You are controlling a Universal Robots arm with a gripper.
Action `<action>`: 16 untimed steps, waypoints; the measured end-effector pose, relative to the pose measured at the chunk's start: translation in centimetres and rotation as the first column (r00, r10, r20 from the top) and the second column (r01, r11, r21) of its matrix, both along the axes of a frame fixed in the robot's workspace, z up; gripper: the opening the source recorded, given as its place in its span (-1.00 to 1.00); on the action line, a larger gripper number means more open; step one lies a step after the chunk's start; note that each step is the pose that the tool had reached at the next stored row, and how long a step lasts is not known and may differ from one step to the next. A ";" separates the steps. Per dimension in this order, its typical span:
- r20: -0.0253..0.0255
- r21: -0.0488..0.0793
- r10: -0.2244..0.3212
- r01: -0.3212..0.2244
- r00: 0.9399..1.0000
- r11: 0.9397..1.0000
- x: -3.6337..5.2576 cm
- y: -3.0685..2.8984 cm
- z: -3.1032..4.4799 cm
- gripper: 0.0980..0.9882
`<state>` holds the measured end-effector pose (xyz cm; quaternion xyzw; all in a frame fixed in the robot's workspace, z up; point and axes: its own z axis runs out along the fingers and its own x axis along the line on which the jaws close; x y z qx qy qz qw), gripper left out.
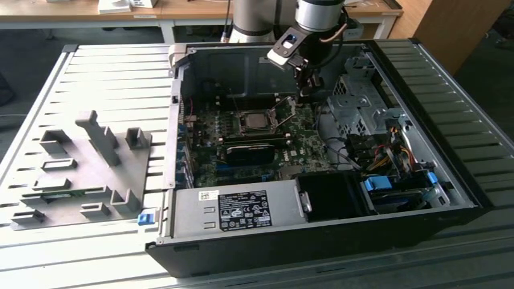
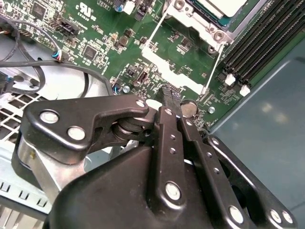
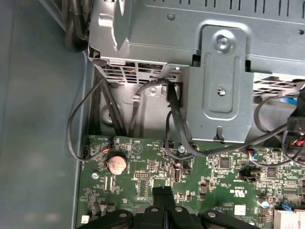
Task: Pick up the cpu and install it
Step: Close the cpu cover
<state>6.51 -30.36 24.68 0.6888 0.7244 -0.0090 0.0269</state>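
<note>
The cpu (image 1: 258,122), a shiny silver-grey square, lies in the black socket frame on the green motherboard (image 1: 301,141) inside the open computer case. In the second wrist view the cpu (image 2: 223,5) shows at the picture's edge, with thin wire levers beside it. My gripper (image 1: 304,99) hangs over the board on the exterior view's right of the socket, apart from the cpu. Its black fingers (image 2: 167,98) are pressed together with nothing between them. In the first wrist view the gripper (image 3: 164,192) points down at the board near a coin battery (image 3: 116,164).
A metal drive cage (image 1: 357,105) and loose cables (image 1: 377,150) stand close on the exterior view's right of the gripper. Memory slots (image 2: 267,43) run beside the socket. The power supply (image 1: 241,211) fills the case's front left part. A grey fixture plate (image 1: 80,162) lies outside on the left.
</note>
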 end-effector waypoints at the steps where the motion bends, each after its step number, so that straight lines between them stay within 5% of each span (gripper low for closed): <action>1: 0.000 0.000 0.000 0.000 1.000 1.000 0.01 0.01 -0.13 -0.98; 10: 0.000 0.000 0.001 -0.001 1.000 1.000 -0.28 0.02 -0.40 -0.98; 16: 0.000 0.000 0.001 -0.001 1.000 1.000 -1.30 0.01 -0.35 -0.98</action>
